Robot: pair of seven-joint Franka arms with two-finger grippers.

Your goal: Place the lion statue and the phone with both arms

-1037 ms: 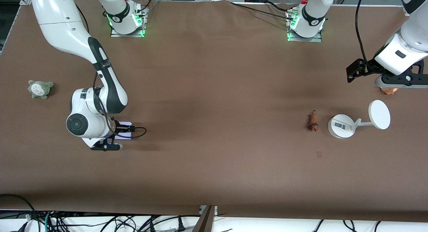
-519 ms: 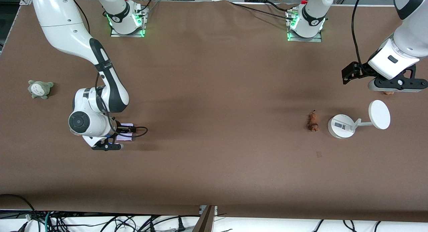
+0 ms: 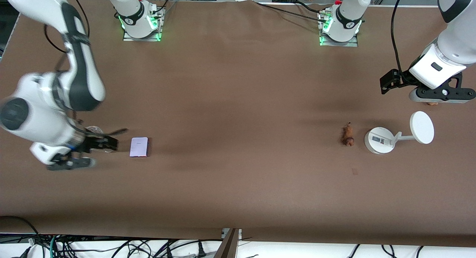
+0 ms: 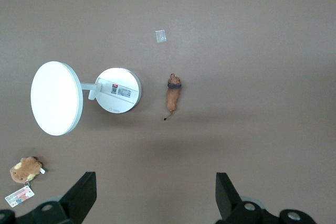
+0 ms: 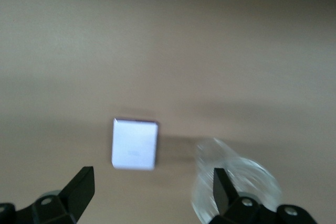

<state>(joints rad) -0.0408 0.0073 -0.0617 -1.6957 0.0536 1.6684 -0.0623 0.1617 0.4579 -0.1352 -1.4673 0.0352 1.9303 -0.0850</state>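
The phone [image 3: 138, 147], a flat lavender-white rectangle, lies on the brown table toward the right arm's end; it also shows in the right wrist view [image 5: 135, 144]. My right gripper [image 3: 69, 163] is open and empty beside the phone, apart from it, and blurred; its jaws [image 5: 152, 179] stand wide. The lion statue [image 3: 348, 135], small and reddish-brown, lies beside the white round stand [image 3: 379, 139]; it also shows in the left wrist view [image 4: 173, 94]. My left gripper [image 3: 440, 97] is open and empty, up over the table near a brown plush; its jaws [image 4: 155, 182] stand wide.
The stand's white disc [image 3: 421, 127] juts toward the left arm's end. A brown plush with a card tag [image 4: 25, 169] lies close by, mostly hidden under the left gripper in the front view. A clear round object [image 5: 236, 184] shows blurred near the right gripper. A small pale scrap [image 4: 161, 35] lies near the lion.
My right gripper has swung off the phone toward the right arm's end of the table, leaving the phone lying uncovered. My left gripper shifted slightly, then held still.
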